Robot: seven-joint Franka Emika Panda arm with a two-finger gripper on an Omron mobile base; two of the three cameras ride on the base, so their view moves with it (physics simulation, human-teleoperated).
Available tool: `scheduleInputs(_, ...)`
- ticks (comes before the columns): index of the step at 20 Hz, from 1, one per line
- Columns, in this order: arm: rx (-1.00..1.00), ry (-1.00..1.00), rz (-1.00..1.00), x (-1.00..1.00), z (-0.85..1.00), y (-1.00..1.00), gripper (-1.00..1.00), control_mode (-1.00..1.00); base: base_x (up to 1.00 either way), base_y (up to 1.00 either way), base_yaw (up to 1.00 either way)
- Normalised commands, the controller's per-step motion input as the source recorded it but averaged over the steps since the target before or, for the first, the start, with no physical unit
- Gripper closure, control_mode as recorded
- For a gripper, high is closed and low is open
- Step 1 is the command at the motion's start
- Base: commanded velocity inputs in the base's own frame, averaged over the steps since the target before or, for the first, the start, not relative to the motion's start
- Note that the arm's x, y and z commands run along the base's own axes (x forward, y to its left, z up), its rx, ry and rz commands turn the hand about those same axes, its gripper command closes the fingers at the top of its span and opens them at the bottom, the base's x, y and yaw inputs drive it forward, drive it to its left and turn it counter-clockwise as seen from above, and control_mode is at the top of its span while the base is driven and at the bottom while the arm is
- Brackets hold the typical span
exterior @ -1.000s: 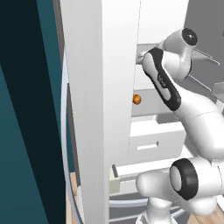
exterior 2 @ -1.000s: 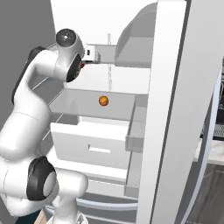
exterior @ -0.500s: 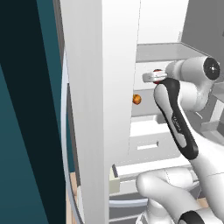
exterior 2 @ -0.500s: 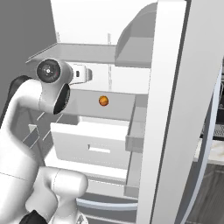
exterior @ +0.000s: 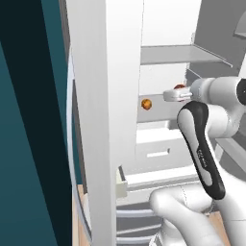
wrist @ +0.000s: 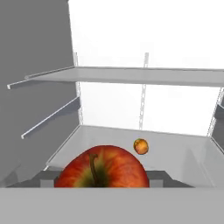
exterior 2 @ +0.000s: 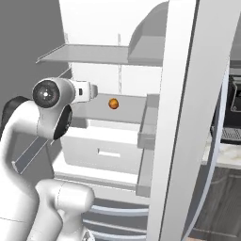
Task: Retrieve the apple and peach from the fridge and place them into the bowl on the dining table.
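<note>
You'll find no readable writing anywhere on the fridge (exterior 2: 188, 94). In your hand view the apple (wrist: 102, 170) sits large between the fingers (wrist: 48, 179), stem up, and they look closed on its sides; the left base view gives you just a sliver of red at the gripper (exterior: 178, 91). The peach (wrist: 141, 146) lies further back on the grey fridge shelf (wrist: 175, 148), well apart from the apple. From the right base view the open door (exterior 2: 179, 141) stands close beside the arm, and beyond it you see a dark appliance (exterior 2: 233, 108) on a tabletop
</note>
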Motion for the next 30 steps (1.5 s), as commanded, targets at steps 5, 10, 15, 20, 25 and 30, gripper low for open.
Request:
scheduleInputs(5,0.00,0.00,0.00,0.00,0.00,0.00,1.00,1.00,-0.81,-0.22,0.00)
scheduleInputs(10,0.00,0.00,0.00,0.00,0.00,0.00,1.00,1.00,-0.81,-0.08,0.00)
scheduleInputs(15,0.00,0.00,0.00,0.00,0.00,0.00,1.00,1.00,-0.79,-0.06,0.00)
scheduleInputs(20,0.00,0.00,0.00,0.00,0.00,0.00,1.00,1.00,-0.73,-0.04,0.00)
scheduleInputs(25,0.00,0.00,0.00,0.00,0.00,0.00,1.00,1.00,-0.63,-0.19,-0.15)
scheduleInputs(30,0.00,0.00,0.00,0.00,0.00,0.00,1.00,1.00,-0.53,-0.12,-0.24)
